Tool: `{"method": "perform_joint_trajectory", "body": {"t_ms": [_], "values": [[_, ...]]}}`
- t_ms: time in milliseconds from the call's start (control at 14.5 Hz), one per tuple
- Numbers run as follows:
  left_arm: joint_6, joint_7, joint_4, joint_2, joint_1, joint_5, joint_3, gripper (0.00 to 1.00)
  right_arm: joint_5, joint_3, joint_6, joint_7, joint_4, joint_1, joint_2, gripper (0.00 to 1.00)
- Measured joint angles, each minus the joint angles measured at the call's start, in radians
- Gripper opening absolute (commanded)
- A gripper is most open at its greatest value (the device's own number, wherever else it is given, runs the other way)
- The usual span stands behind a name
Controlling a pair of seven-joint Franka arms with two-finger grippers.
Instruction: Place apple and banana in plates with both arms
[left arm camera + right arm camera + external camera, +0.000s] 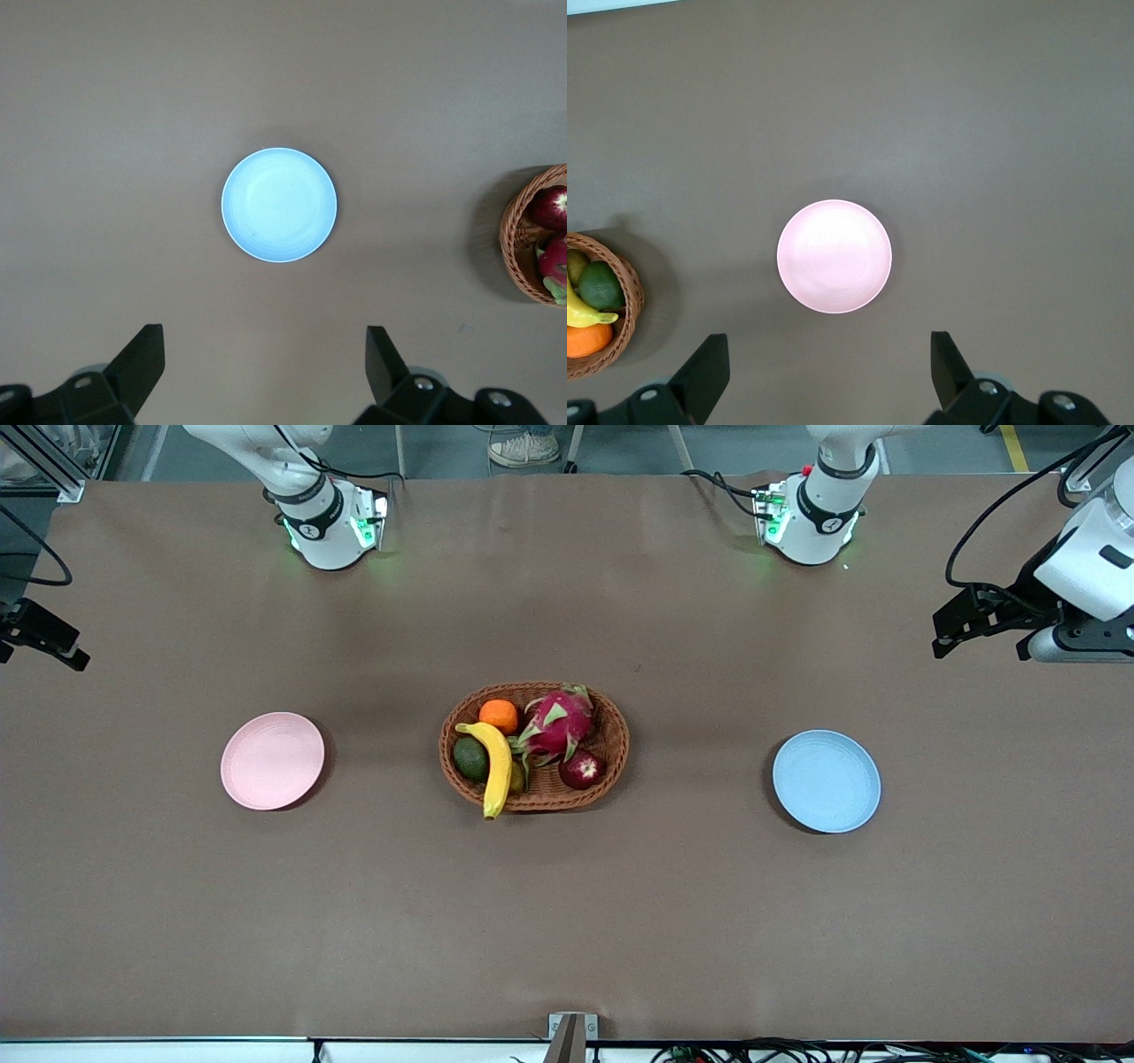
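The dark red apple [581, 770] and the yellow banana [494, 766] lie in a wicker basket [620, 735] at the table's middle. The pink plate [272, 761] sits bare toward the right arm's end, the blue plate [826, 781] bare toward the left arm's end. My left gripper [952, 633] is open and empty high over the table's end; its wrist view shows it [266, 341], the blue plate [279, 205] and the apple [554, 208]. My right gripper [53, 646] is open and empty; its wrist view shows it [828, 341], the pink plate [834, 256] and the banana [580, 310].
The basket also holds a pink dragon fruit [558, 722], an orange [499, 716] and a green avocado [469, 758]. Bare brown table lies between the basket and each plate. The arm bases [328, 522] stand along the edge farthest from the front camera.
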Motion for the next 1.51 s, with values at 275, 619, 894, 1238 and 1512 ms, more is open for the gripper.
{"method": "perform_joint_trajectory", "body": {"t_ms": [275, 619, 894, 1238, 1512], "values": [[0.000, 0.000, 0.000, 0.000, 0.000, 0.000, 0.000, 1.00, 0.000, 0.000, 0.000, 0.000, 0.000, 0.000, 0.000, 1.00], [0.000, 0.004, 0.028, 0.036, -0.002, -0.004, -0.002, 1.00, 0.000, 0.000, 0.006, 0.000, 0.006, 0.000, 0.000, 1.00], [0.066, -0.003, 0.030, 0.144, -0.029, -0.009, -0.022, 1.00, 0.000, 0.002, 0.007, 0.000, 0.029, 0.010, 0.000, 1.00], [0.195, -0.253, 0.029, 0.281, -0.166, -0.013, -0.031, 1.00, 0.001, 0.003, -0.007, -0.004, 0.022, 0.033, 0.050, 1.00], [0.280, -0.595, 0.028, 0.370, -0.315, -0.013, -0.034, 1.00, 0.003, 0.004, -0.041, -0.063, 0.022, 0.097, 0.128, 1.00]]}}
